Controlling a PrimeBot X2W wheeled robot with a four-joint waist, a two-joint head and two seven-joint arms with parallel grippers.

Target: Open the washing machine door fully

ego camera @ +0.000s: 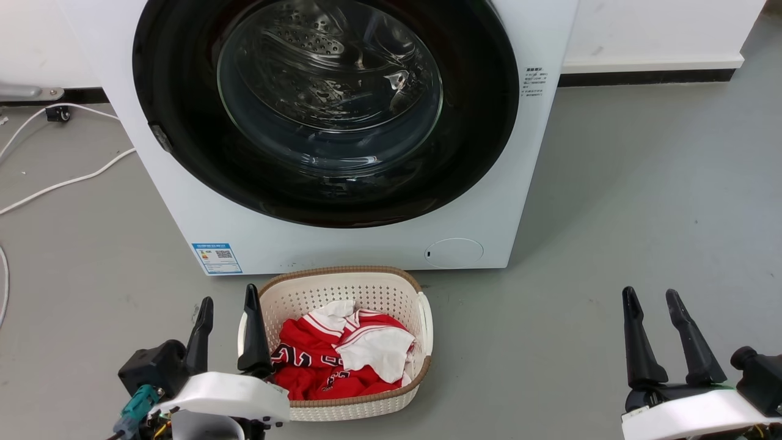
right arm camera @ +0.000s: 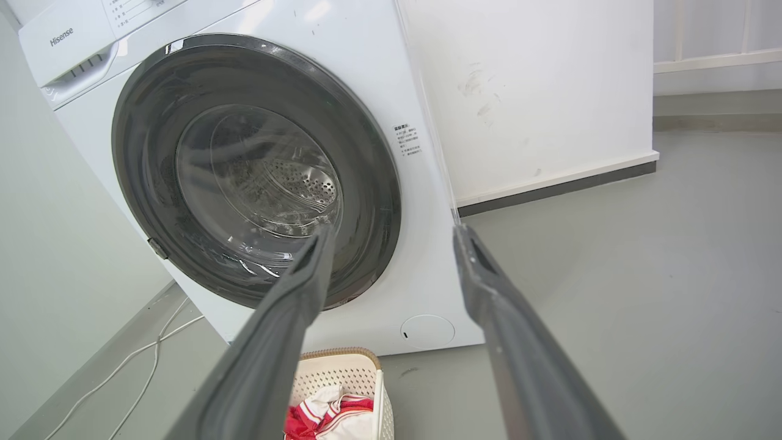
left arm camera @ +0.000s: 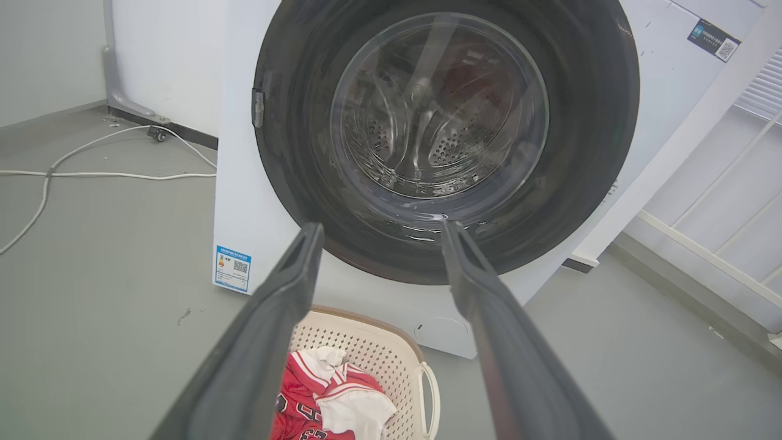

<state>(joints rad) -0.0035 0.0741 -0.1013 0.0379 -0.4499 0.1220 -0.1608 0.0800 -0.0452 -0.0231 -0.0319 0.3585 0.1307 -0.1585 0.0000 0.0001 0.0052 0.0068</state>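
Note:
The washing machine door (ego camera: 482, 122) is a big round black-rimmed disc with a clear glass bowl centre, lying flat and closed against the white machine front. Its small grey latch tab (ego camera: 161, 138) sits on the rim's left side. The door (left arm camera: 586, 122) fills the upper part of the left wrist view, and the door (right arm camera: 372, 177) appears at a slant in the right wrist view. My left gripper (ego camera: 227, 303) is open at the lower left, well short of the door. My right gripper (ego camera: 651, 296) is open at the lower right, over bare floor.
A cream laundry basket (ego camera: 421, 318) holding red and white clothes stands on the floor right before the machine, beside my left gripper. White cables (ego camera: 67, 181) run over the floor at the left. A small round white filter cover (ego camera: 453, 252) sits low on the machine front.

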